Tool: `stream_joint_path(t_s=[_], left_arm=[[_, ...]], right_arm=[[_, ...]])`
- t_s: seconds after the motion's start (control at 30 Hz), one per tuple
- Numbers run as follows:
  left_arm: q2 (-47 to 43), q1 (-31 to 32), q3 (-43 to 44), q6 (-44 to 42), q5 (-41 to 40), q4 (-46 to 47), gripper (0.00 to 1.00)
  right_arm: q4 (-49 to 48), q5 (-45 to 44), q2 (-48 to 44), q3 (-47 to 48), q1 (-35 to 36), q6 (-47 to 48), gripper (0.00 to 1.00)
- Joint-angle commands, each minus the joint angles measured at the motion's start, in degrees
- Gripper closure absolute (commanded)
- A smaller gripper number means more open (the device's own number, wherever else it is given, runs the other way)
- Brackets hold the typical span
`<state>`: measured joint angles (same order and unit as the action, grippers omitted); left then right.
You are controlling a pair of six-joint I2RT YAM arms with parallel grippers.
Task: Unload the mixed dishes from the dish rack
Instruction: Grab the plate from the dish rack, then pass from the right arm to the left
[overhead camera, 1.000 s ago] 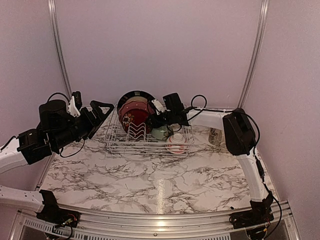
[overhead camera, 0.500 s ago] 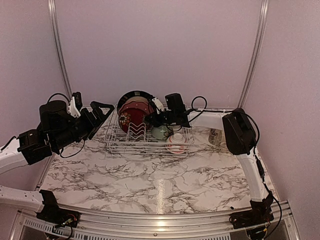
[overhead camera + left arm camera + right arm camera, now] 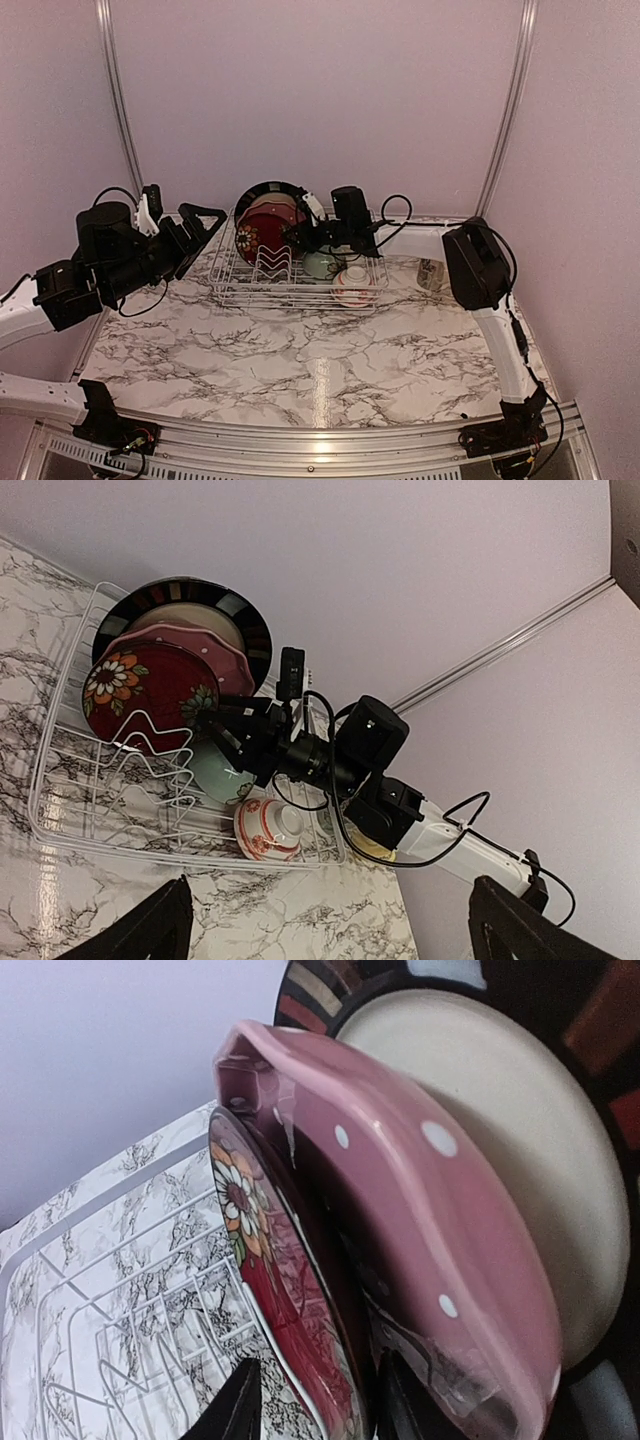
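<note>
as the right gripper [image 3: 298, 236] reaches into the dish rack [image 3: 225, 285] at the back of the table [image 3: 300, 360], the step in hand looks like taking out the small red plate [image 3: 265, 1260]. that plate stands upright between the prongs, just in front of the pink plate [image 3: 400, 1210]. the gripper's fingers [image 3: 240, 1405] stand apart, one on each side of the red plate's rim, and no firm pinch shows. the left gripper [image 3: 200, 226] hangs wide open beside the rack's left end, holding nothing. next, i judge, the right jaws need to close squarely on that rim, then lift straight up so the plate clears the prongs without dragging the pink one along.
</note>
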<state>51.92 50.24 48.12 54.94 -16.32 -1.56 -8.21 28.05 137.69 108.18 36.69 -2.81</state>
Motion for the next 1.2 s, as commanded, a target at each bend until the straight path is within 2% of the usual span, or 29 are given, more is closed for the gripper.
stream_joint_path(t_s=[0.0, 0.07, 0.1, 0.13, 0.23, 0.33, 0.43, 0.47, 0.57, 0.6, 0.87, 1.17], left_arm=[[-1.0, -0.2, -1.1, -0.3, -0.2, 0.0, 0.01], [-1.0, -0.2, -1.2, -0.3, -0.2, 0.1, 0.01], [-1.0, -0.2, -1.2, -0.2, -0.2, 0.1, 0.01], [-1.1, -0.2, -1.2, -0.2, -0.2, 0.1, 0.01], [-1.2, -0.2, -1.2, -0.2, -0.2, 0.1, 0.01], [-1.6, -0.2, -1.4, -0.1, -0.3, 0.0, 0.01], [-1.6, -0.2, -1.8, -0.1, -0.3, 0.3, 0.01], [-1.5, -0.2, -1.7, -0.1, -0.2, 0.4, 0.01], [-1.4, -0.2, -1.8, -0.2, -0.3, 0.5, 0.01], [-1.5, -0.2, -1.7, -0.2, -0.3, 0.4, 0.01], [-1.9, -0.2, -2.0, -0.3, -1.1, -0.7, 0.01], [-0.6, -0.2, -1.7, -0.6, -1.7, -0.1, 0.01]], right_arm=[[-0.9, 3.9, 4.4, 5.7, 0.4, 0.1, 0.72], [-1.0, 4.1, 5.7, 7.2, 0.5, -0.6, 0.79], [-1.0, 4.0, 6.5, 8.1, 0.5, -0.8, 0.78], [-0.7, 3.7, 7.0, 8.9, 0.6, -0.8, 0.76], [0.4, 2.3, 7.9, 10.4, 0.7, -0.6, 0.59], [0.8, 1.0, 8.3, 10.9, 1.0, 0.0, 0.56], [1.2, 2.1, 9.7, 12.9, 1.1, -0.7, 0.64], [1.3, 1.9, 10.1, 13.8, 1.1, -1.3, 0.7], [0.8, -0.3, 10.0, 14.4, 1.2, -3.5, 0.97], [0.7, -1.1, 9.7, 14.5, 1.1, -4.0, 1.0], [-2.3, -6.0, 1.3, 7.0, 1.1, -3.7, 1.0], [-3.8, -5.9, -9.3, -0.4, 1.2, 1.7, 1.0]])
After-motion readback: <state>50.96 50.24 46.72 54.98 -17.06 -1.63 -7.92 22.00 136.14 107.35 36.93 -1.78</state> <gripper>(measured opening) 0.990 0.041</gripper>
